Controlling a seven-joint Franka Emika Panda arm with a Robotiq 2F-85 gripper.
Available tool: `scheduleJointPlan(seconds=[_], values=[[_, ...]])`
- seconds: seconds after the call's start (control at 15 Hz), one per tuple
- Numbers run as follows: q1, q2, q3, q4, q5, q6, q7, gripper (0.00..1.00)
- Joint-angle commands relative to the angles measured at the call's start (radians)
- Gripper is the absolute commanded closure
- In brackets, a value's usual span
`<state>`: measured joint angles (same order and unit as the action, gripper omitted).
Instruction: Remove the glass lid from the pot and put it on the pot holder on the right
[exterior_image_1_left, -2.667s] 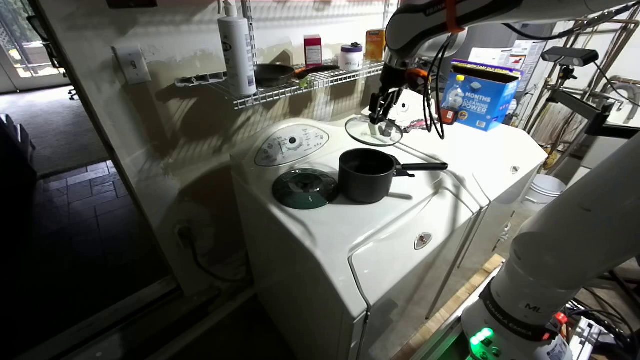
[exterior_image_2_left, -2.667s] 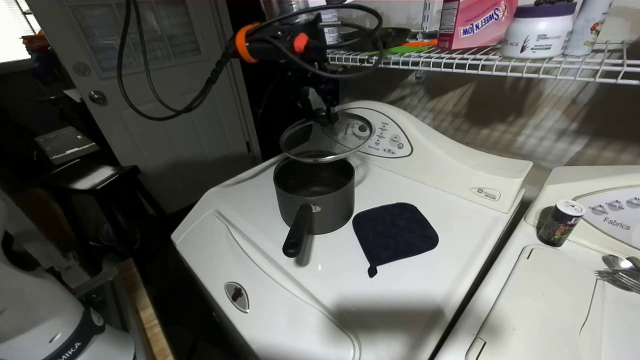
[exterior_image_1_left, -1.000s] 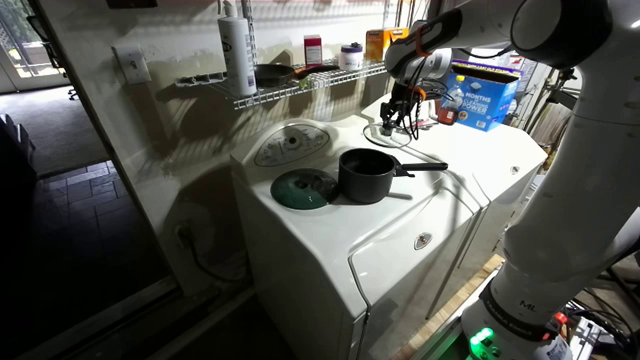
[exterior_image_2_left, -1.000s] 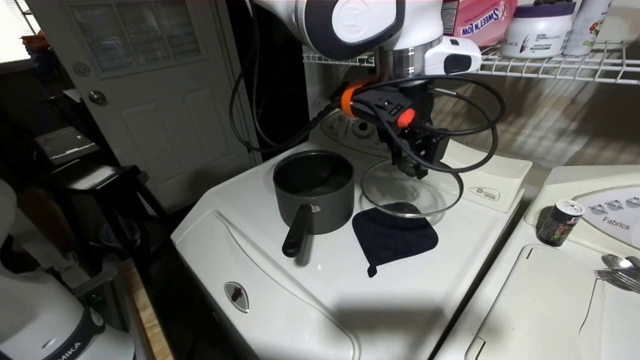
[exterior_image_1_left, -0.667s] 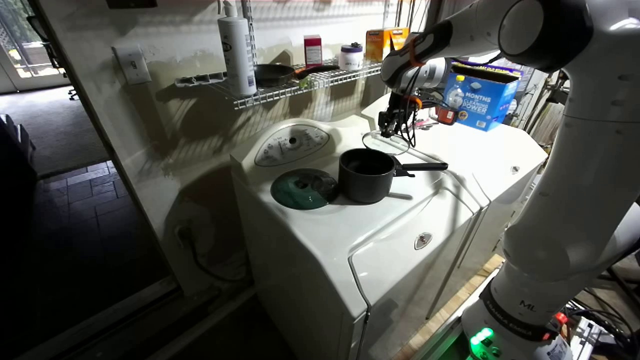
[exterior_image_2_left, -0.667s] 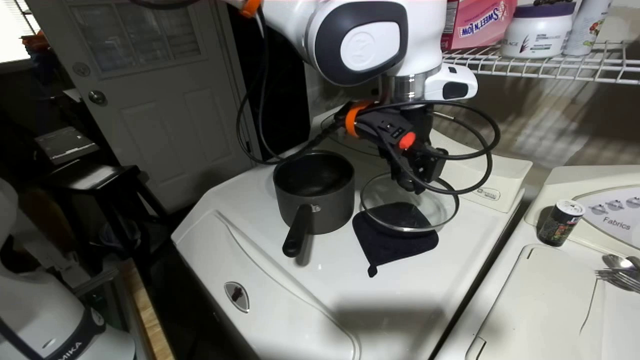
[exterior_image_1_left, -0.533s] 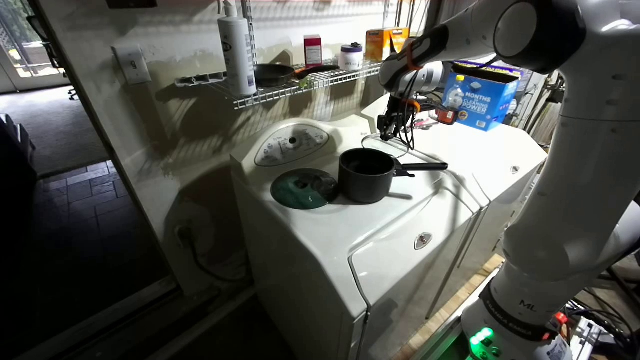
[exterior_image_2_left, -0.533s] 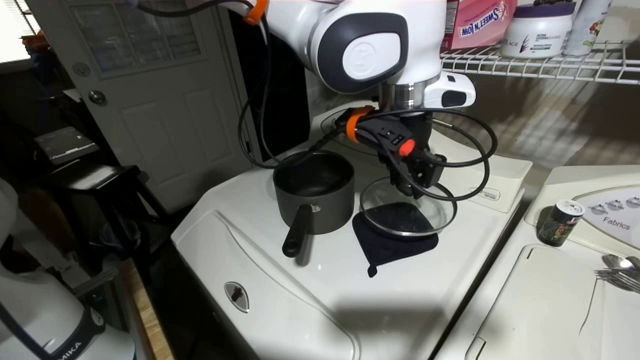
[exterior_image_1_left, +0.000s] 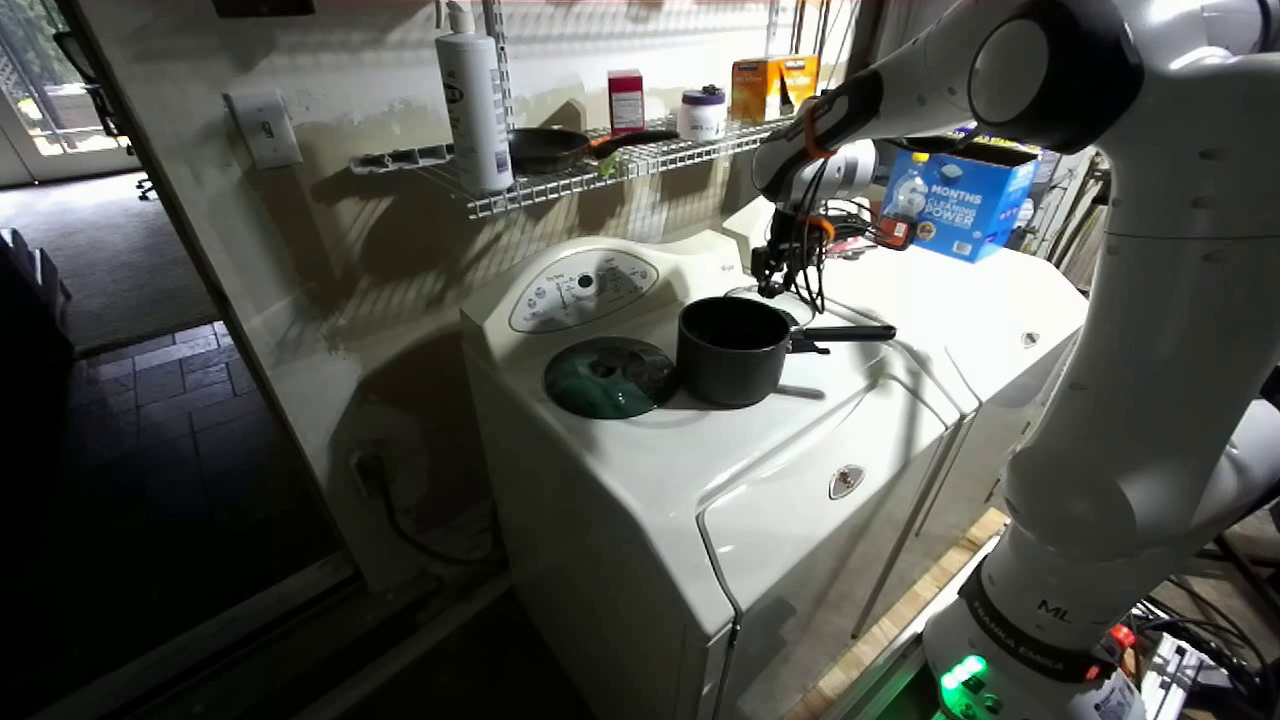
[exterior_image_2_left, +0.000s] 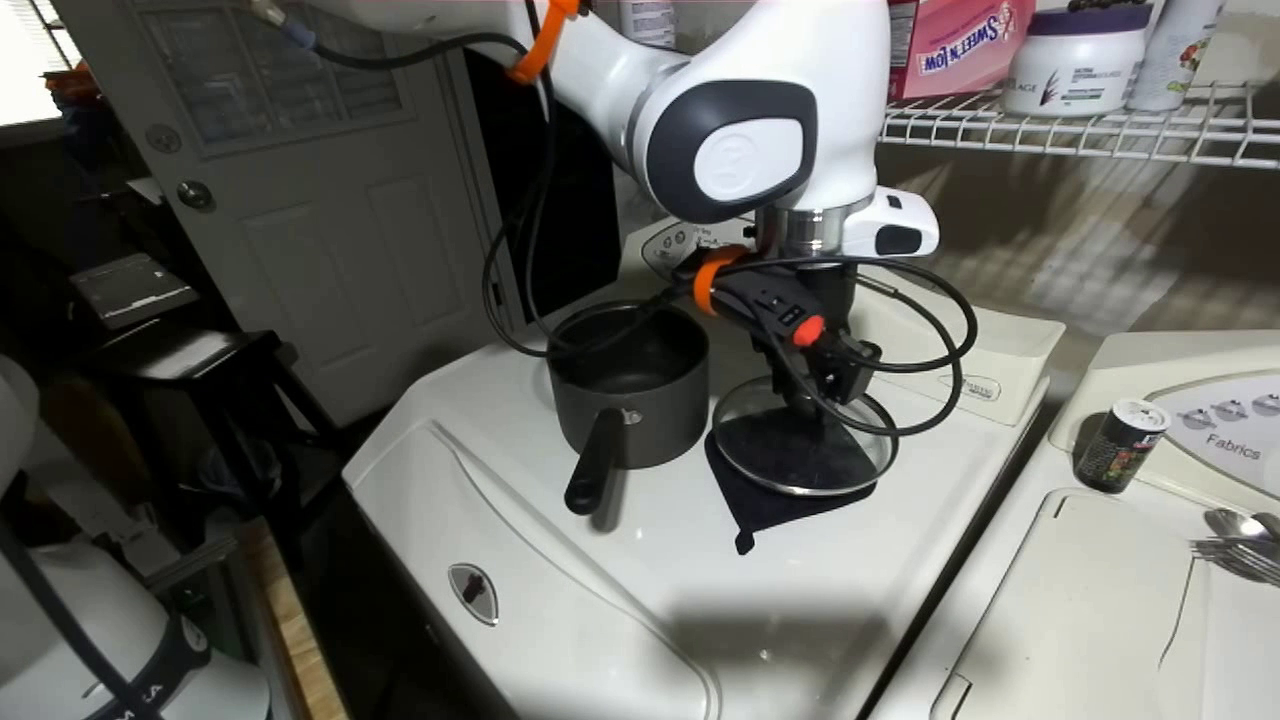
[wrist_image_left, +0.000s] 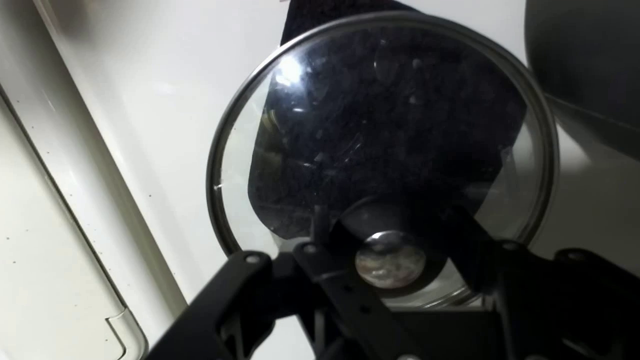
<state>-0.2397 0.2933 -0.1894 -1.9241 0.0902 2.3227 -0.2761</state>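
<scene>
Glass lid (wrist_image_left: 377, 145), pot (exterior_image_1_left: 733, 360): one each

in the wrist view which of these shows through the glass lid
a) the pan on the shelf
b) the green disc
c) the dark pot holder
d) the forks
c, since in the wrist view the dark pot holder shows through the clear glass lid, with one end sticking out beyond it.
</scene>
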Motion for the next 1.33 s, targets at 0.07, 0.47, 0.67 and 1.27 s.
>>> scheduleJointPlan(seconds=[0.07, 0.47, 0.67, 1.27], values=[[-0.024, 0.007, 0.027, 0.002, 0.024, 0.020, -0.020, 0.66], [-0.028, 0.011, 0.031, -0.008, 0.025, 0.018, -0.020, 0.66], [-0.029, 0.012, 0.031, -0.011, 0.025, 0.019, -0.020, 0.66], [-0.028, -0.047, 0.030, -0.036, 0.024, 0.027, -0.027, 0.00]])
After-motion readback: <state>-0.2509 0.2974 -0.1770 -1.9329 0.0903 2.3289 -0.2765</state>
